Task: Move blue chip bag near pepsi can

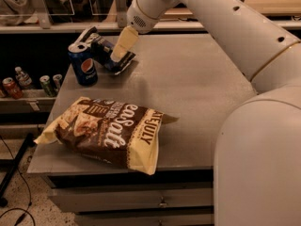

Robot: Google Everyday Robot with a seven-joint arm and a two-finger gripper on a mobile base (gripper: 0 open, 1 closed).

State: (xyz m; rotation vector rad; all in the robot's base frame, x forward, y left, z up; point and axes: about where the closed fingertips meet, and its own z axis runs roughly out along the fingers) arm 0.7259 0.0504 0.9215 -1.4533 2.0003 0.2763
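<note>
The blue chip bag (102, 48) is a small dark navy bag lying on the grey table (197, 93) at the back left, right beside the pepsi can (84, 65), touching or nearly touching its right side. The pepsi can stands upright near the table's left edge. My gripper (121, 47) reaches down from the white arm at the top and sits over the right end of the blue bag, covering part of it.
A large brown-and-cream "Sea Salt" chip bag (110, 132) lies at the table's front left. A lower shelf on the left holds a small bottle (22, 77), a red can (11, 87) and green cans (47, 84). My white arm and body fill the right side.
</note>
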